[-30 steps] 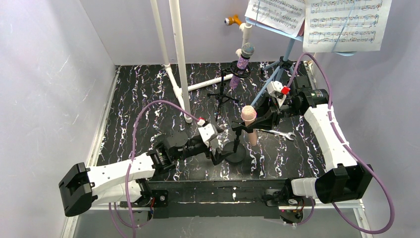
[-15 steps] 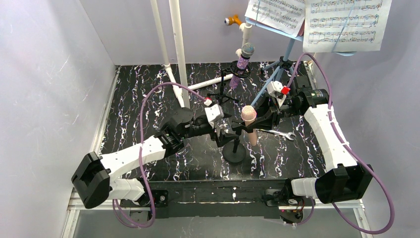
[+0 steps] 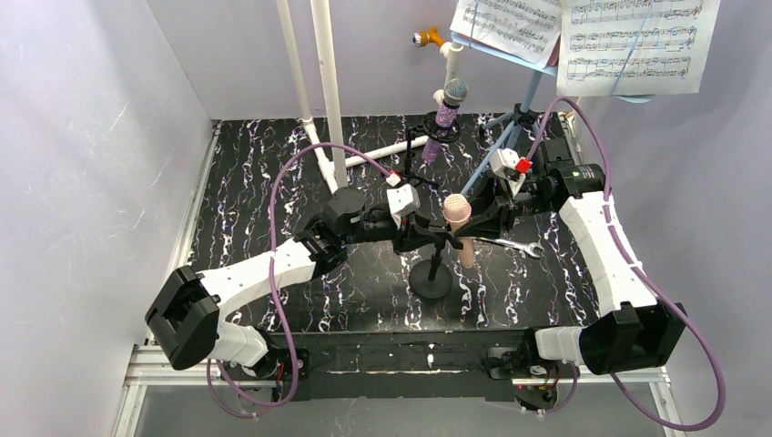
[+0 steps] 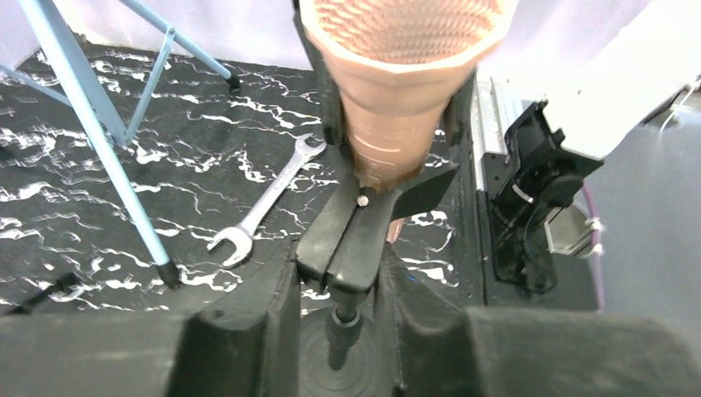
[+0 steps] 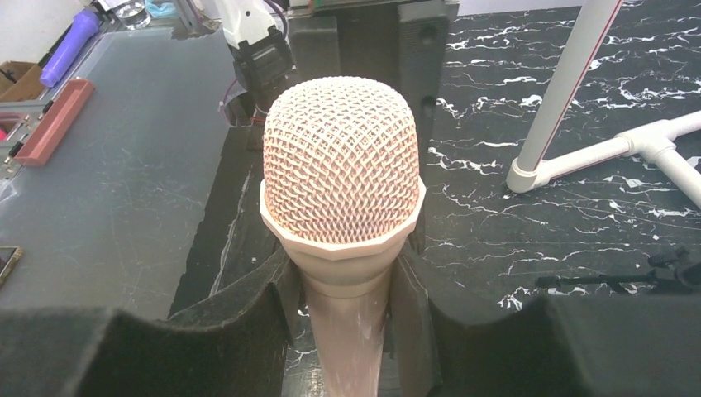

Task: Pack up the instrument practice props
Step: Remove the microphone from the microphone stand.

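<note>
Nearest, the round-base holder (image 3: 431, 280) stands on the worktop (image 3: 255, 200), the left tool (image 4: 342, 277) pinched on its clip and the right tool (image 5: 345, 289) clamped round the peach microphone (image 5: 339, 157) seated in it. I'd judge they're freeing the microphone: next, a straight lift while the holder's pinned. The left wrist view shows that clip grip up close.

Peach microphone (image 5: 343, 174): head of open woven mesh, rough to the eye; collar and body of smooth plastic with a faint sheen.
Round-base holder (image 4: 351, 240): matt black plastic clip; base moulded with concentric ridges.
Silver wrench (image 4: 266, 192): bright bare metal.
Music rack legs (image 4: 95, 124): smooth light-blue painted tube.
White pipes (image 5: 570, 74): smooth, glossy plastic.
Sheet-music pages (image 3: 637, 41): matt paper.
Purple glitter microphone (image 3: 445, 116): sparkling, grainy body.
Table (image 4: 83, 207): black, white-veined, semi-gloss.
</note>
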